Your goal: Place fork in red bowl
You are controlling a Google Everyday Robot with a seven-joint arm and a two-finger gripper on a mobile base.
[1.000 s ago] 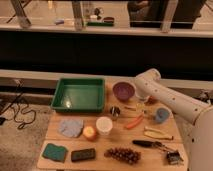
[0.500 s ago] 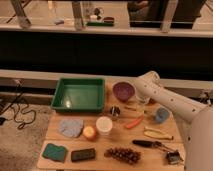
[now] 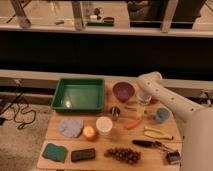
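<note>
The gripper (image 3: 143,98) hangs at the end of the white arm in the middle right of the frame, just right of the purple bowl (image 3: 123,91) and low over the table (image 3: 115,142); whether it is open or closed cannot be told, and nothing can be seen held in it.

The fork (image 3: 133,108) lies flat on the table just below the purple bowl and above the carrot (image 3: 134,123), so it sits down and to the left of the gripper, near it but apparently not touching; it shows only as a thin pale streak, and its long axis seems to run roughly left to right across the frame with a slight tilt, though which end is the handle I cannot tell.

The red bowl (image 3: 153,100) shows only as an orange-red sliver immediately right of the gripper, mostly hidden behind the arm; the blue cup (image 3: 161,115) stands just below it.

My reading is that the coming move turns on this: the fork lies on one side of the gripper and the bowl on the other, so a short shift down-left should bring the gripper over the fork, with the jaws set across that left-right axis; the carry back to the bowl would then be short.
</note>
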